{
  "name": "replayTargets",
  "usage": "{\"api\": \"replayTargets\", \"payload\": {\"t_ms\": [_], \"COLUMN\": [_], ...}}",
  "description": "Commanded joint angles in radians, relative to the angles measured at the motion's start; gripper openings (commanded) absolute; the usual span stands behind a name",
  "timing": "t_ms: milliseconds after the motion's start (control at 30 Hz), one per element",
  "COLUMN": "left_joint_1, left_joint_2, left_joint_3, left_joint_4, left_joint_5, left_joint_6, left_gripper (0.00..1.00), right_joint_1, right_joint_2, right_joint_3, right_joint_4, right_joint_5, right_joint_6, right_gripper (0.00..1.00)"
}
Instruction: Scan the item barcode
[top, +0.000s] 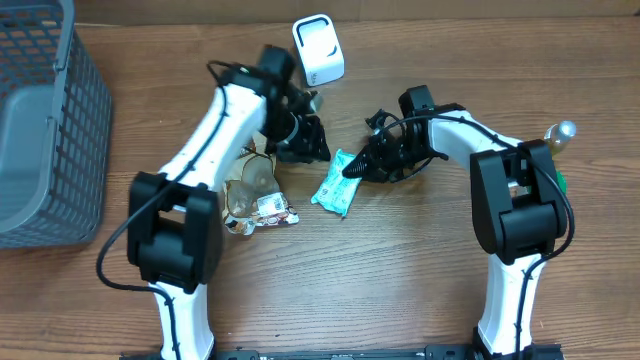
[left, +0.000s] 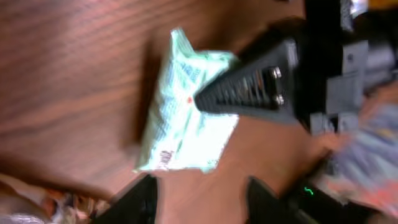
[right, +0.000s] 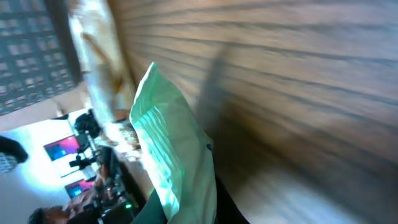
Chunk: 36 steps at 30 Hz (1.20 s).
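Observation:
A pale green packet (top: 335, 190) lies on the wooden table with one end lifted. My right gripper (top: 352, 170) is shut on that packet's upper right end. In the right wrist view the packet (right: 177, 155) stands pinched between the two dark fingers (right: 227, 205). From the left wrist the packet (left: 183, 118) shows tilted up from the wood, pinched in the right gripper (left: 208, 99). My left gripper (left: 202, 186) hangs open just beside the packet with only bare table between its fingers. The white scanner (top: 318, 48) stands at the back of the table.
A grey mesh basket (top: 70, 130) sits at the far left. Crumpled snack wrappers (top: 255, 195) lie under the left arm, left of the packet. A bottle with a silver cap (top: 560, 132) stands behind the right arm.

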Motion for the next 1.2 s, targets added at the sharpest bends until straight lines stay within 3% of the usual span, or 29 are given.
{"api": "replayTargets", "payload": {"t_ms": [0, 200, 367, 467, 833, 1000, 1167], "left_joint_1": [0.065, 0.127, 0.132, 0.126, 0.120, 0.115, 0.113], "left_joint_2": [-0.003, -0.003, -0.003, -0.003, -0.003, -0.003, -0.003], "left_joint_3": [0.044, 0.044, 0.044, 0.044, 0.044, 0.044, 0.044], "left_joint_4": [-0.097, -0.236, -0.312, -0.315, -0.312, -0.295, -0.290], "left_joint_5": [0.288, 0.377, 0.447, 0.453, 0.591, 0.615, 0.631], "left_joint_6": [0.255, 0.464, 0.585, 0.591, 0.613, 0.610, 0.610], "left_gripper": [0.68, 0.74, 0.73, 0.73, 0.63, 0.50, 0.46], "right_joint_1": [-0.040, -0.084, -0.089, -0.089, -0.087, -0.080, -0.053], "right_joint_2": [-0.121, -0.180, -0.195, -0.195, -0.195, -0.195, -0.195], "right_joint_3": [0.056, 0.059, 0.059, 0.059, 0.059, 0.059, 0.059], "right_joint_4": [0.005, 0.013, 0.015, 0.015, 0.002, -0.010, -0.008], "right_joint_5": [-0.192, -0.375, -0.410, -0.492, -0.497, -0.497, -0.496], "right_joint_6": [-0.018, -0.018, -0.018, -0.018, -0.017, -0.017, -0.017], "right_gripper": [0.04, 0.04, 0.04, 0.04, 0.04, 0.04, 0.04]}}
